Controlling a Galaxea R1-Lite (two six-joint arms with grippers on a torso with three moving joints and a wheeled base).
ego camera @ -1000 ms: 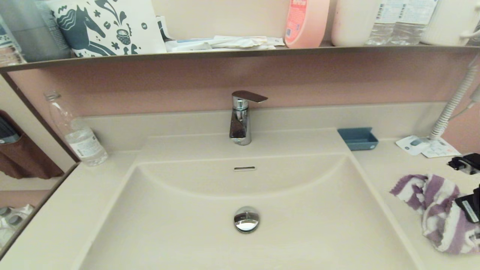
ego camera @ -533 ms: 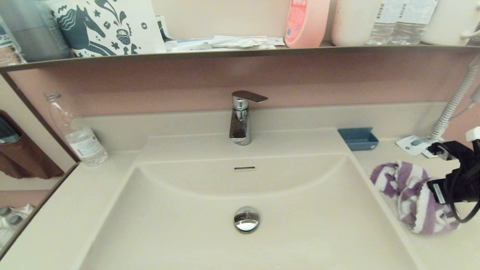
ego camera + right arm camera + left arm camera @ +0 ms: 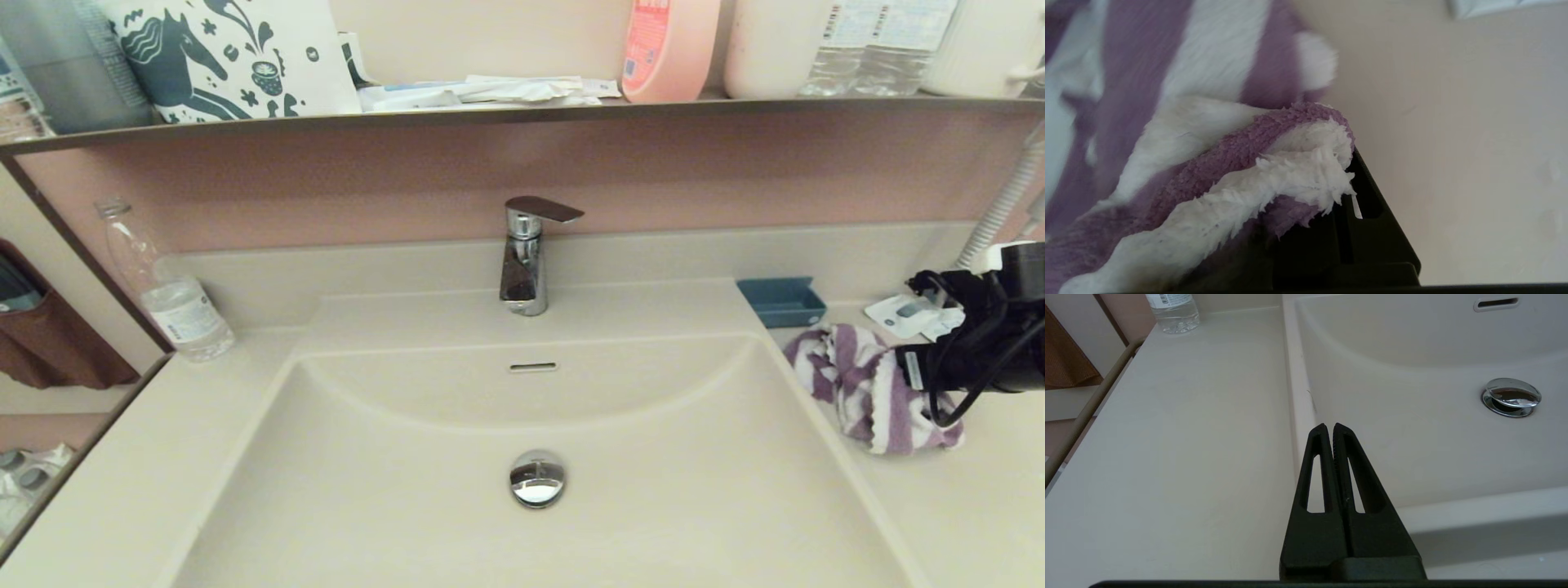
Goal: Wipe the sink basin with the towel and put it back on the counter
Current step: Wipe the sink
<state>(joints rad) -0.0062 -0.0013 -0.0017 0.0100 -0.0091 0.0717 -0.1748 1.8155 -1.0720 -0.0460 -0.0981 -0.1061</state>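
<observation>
1. On the surface right of the basin, the towel lies bunched, just near of the blue tray.
2. The right gripper has its fingers clamped tight on a towel fold.
3. The left gripper hangs over the basin's left rim, fingers pressed together, holding nothing.
4. The drain plug sits mid-basin.
</observation>
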